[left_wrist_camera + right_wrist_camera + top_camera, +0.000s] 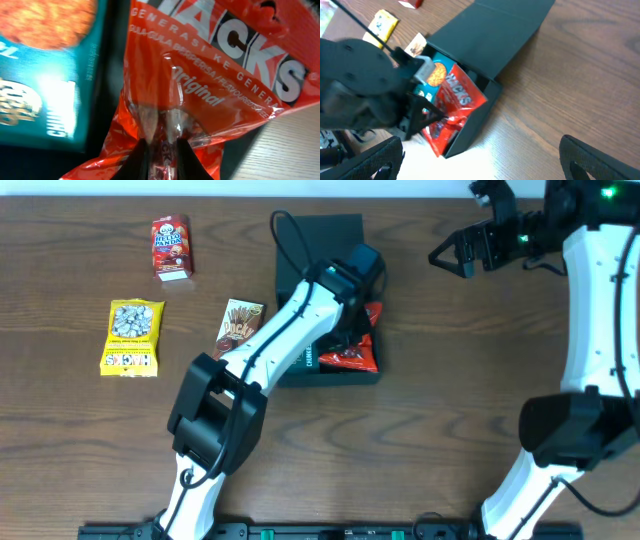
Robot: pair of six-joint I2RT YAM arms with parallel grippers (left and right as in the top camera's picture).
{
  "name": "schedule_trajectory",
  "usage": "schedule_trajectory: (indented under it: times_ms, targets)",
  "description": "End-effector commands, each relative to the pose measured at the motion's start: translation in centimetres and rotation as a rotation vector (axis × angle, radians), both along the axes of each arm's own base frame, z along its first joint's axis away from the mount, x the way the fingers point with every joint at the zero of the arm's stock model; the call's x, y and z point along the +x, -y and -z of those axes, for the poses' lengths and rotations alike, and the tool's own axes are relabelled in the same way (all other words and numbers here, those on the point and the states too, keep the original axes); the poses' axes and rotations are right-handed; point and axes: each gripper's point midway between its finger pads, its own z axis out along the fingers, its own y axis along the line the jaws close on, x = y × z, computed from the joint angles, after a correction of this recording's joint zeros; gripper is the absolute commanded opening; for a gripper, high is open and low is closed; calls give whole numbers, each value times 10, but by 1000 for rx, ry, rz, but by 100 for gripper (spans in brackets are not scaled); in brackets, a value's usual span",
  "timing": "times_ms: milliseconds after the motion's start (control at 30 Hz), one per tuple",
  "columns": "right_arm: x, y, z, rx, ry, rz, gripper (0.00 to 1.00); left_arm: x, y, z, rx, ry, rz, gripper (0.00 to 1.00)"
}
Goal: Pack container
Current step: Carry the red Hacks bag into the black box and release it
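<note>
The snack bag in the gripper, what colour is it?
The bag is red with white letters, clearest in the left wrist view.

The container [487,30] is sitting open on the wooden table [580,85], its flap lid lying back flat. A teal packet [436,75] and a red snack bag [457,97] are lying inside it, side by side. The left gripper [429,116], dark and blurred, is reaching in against the red snack bag's lower end. The right gripper [482,160] is holding its fingers wide apart along the bottom edge. A yellow packet [384,22] is lying well beyond the container.
</note>
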Motion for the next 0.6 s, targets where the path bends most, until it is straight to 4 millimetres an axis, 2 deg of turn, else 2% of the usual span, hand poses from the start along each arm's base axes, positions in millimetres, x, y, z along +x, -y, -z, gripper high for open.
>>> schedule_trajectory:
  times_ms: [0, 433, 467, 500, 567]
  targets:
    - [-6, -3, -21, 16, 60, -25, 99, 0, 2, -13, -5, 29, -54, 6]
    - [-6, -3, -22, 9, 77, -39, 99, 3, -12, -12, 65, 53, -111, 6]
    - [-5, -3, -22, 8, 80, -41, 99, 4, -12, -12, 65, 54, -112, 8]
    - [-5, -3, -22, 7, 82, -42, 99, 4, -12, -12, 65, 53, -111, 24]
    - [-5, -3, -23, 7, 85, -42, 99, 4, -12, -12, 66, 56, -95, 68]
